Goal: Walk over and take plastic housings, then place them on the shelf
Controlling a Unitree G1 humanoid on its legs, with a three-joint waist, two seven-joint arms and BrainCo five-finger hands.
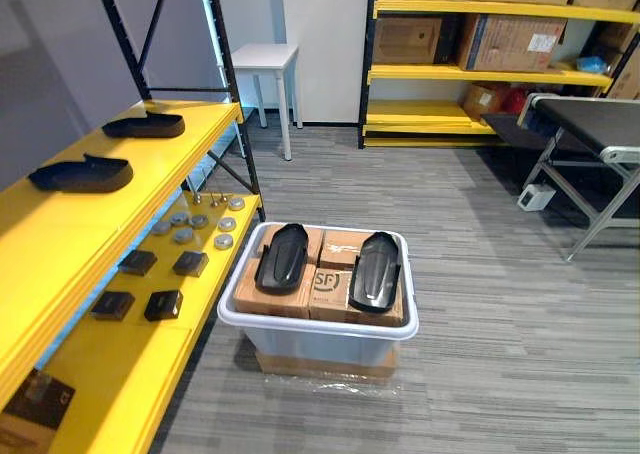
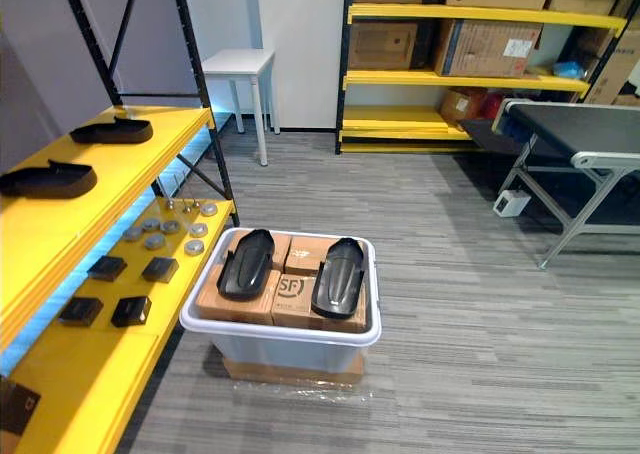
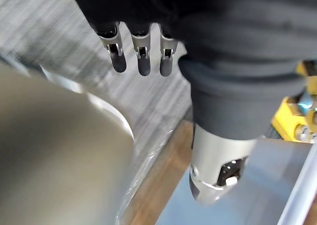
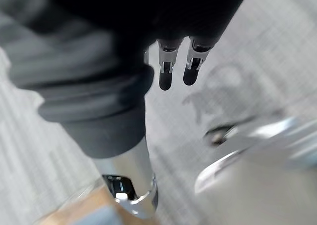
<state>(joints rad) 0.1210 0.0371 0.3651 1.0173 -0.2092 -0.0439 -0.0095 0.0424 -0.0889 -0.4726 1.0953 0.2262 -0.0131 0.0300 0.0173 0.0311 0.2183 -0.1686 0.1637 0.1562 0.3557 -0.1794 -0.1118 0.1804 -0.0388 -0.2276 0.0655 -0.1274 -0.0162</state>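
Note:
Two black plastic housings (image 1: 282,257) (image 1: 375,271) lie side by side on cardboard boxes inside a white bin (image 1: 320,325) on the carpet straight ahead. Two more black housings (image 1: 82,175) (image 1: 145,126) rest on the top board of the yellow shelf (image 1: 60,234) at my left. My left hand (image 3: 142,61) hangs over the floor with straight fingers and holds nothing. My right hand (image 4: 166,75) also hangs with straight fingers, empty, above the carpet.
The shelf's lower board carries small black blocks (image 1: 190,264) and silver discs (image 1: 200,221). A white side table (image 1: 265,56) stands at the back. A yellow rack with cardboard boxes (image 1: 480,74) lines the far wall. A black-topped conveyor (image 1: 590,124) stands at the right.

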